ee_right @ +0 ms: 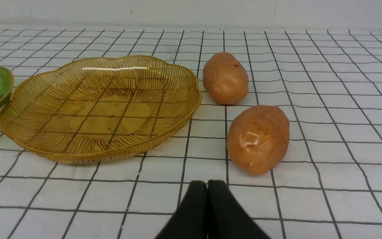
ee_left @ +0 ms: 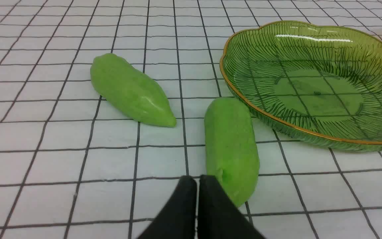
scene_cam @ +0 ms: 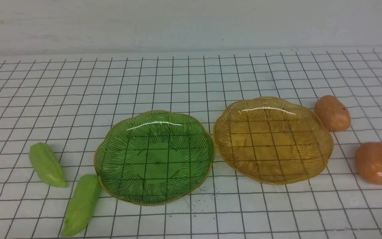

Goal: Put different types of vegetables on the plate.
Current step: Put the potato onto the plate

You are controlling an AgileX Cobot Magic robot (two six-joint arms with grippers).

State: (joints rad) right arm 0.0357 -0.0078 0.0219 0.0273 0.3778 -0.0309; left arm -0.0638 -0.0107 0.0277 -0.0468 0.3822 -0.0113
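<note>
L pincer [ee_left: 198, 181] & R pincer [ee_right: 207, 186]: tips together. 2 green gourds [ee_left: 133, 89] [ee_left: 232, 149] ahead of L pincer, w/ long axes slanted opposite ways; tapered ends toward robot. 2 potatoes [ee_right: 225, 78] [ee_right: 259, 139] ahead of R pincer. Counter [scene_cam: 191, 219]: white, black grid; pale wall [scene_cam: 191, 23] behind.

So both dishes, the left one [scene_cam: 158, 162] and the right one [scene_cam: 269, 146], sit side by side mid-table [scene_cam: 191, 219]. Two gourds lie left of them: the nearer gourd [scene_cam: 81, 205] right by the left dish, the farther gourd [scene_cam: 46, 165] further left. Two potatoes lie right: the back potato [scene_cam: 332, 113] just beside the right dish, the front potato [scene_cam: 374, 163] further right.
</note>
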